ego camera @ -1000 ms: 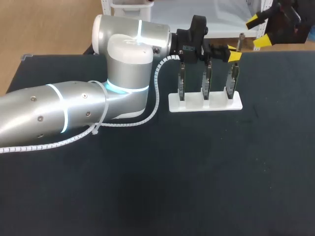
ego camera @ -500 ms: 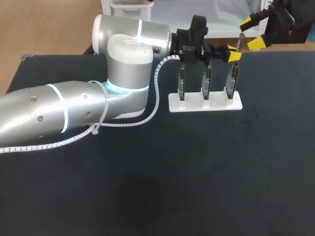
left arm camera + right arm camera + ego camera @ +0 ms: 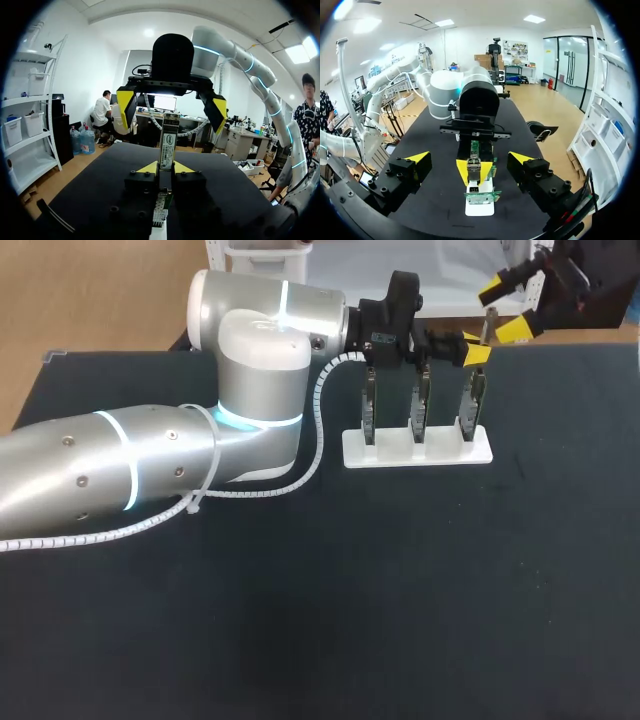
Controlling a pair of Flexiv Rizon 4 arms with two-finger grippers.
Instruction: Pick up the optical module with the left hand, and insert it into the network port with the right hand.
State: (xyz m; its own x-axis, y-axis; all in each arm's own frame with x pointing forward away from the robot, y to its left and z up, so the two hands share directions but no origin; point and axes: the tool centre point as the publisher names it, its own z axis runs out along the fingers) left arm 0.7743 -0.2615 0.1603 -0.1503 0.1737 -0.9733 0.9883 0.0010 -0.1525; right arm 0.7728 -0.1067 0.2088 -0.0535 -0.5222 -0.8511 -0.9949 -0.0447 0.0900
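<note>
My left gripper (image 3: 476,354) hovers above the right end of the white stand (image 3: 415,450) and is shut on the optical module (image 3: 487,328), a slim metal bar. In the left wrist view the module (image 3: 167,142) stands up out of that gripper (image 3: 166,167). My right gripper (image 3: 505,308) hangs open just beyond the module, with its yellow fingertips (image 3: 125,102) spread wide to either side and not touching it. From the right wrist view its own gripper (image 3: 468,159) faces the left gripper (image 3: 474,170), which holds the module (image 3: 474,162). Below sits a green port board (image 3: 482,196).
Three upright port boards (image 3: 420,405) stand in a row on the white stand, on the black table (image 3: 400,590). My left arm's thick silver body (image 3: 150,465) lies across the table's left half, with a white coiled cable (image 3: 318,430) running along it.
My right gripper has shifted left towards the held module, still open. The left arm and the module have stayed put.
</note>
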